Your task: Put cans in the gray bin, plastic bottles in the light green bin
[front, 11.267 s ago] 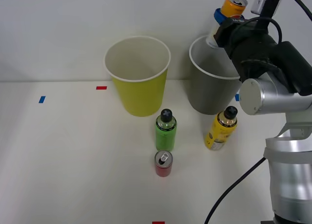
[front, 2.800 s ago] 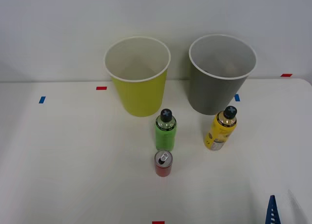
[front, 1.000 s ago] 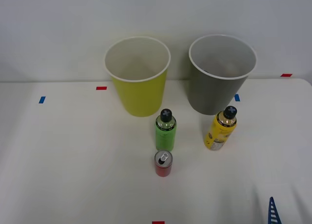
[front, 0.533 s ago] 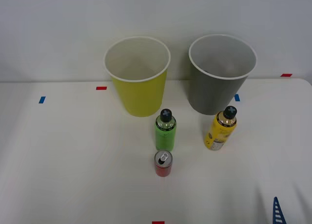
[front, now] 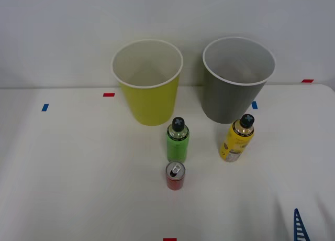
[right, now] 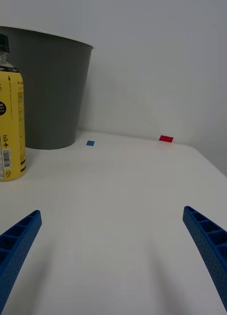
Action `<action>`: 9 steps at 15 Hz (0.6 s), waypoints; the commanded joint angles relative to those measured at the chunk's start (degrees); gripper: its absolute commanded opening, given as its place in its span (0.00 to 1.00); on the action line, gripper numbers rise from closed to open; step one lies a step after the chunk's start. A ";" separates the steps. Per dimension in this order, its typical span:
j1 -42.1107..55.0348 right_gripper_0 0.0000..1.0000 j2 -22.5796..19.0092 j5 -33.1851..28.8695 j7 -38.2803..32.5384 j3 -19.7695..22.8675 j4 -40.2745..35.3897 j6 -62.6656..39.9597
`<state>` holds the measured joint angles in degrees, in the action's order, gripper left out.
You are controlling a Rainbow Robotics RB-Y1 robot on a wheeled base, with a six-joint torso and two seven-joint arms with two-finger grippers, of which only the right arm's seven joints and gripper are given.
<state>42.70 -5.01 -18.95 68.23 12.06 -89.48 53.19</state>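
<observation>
Fingers apart, my right gripper (right: 113,256) sits low; swinging left could topple the yellow bottle (right: 7,108) near the gray bin (front: 238,78).

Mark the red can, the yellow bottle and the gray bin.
red can (front: 175,179): front view, on its red side below the silver top.
yellow bottle (right: 6,123): right wrist view, on its label.
gray bin (front: 227,102): front view, on its dark outer wall.

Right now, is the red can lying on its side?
No. In the front view the red can stands upright on the table, pull-tab top up, just in front of the green bottle.
</observation>
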 commanded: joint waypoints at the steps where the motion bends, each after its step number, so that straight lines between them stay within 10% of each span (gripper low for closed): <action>1: 0.02 1.00 -0.09 -0.12 -1.78 -0.11 0.01 -0.10; 9: -0.16 1.00 -0.09 -3.02 -7.58 0.68 0.01 -0.10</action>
<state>42.47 -5.06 -21.97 60.44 12.81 -89.49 53.09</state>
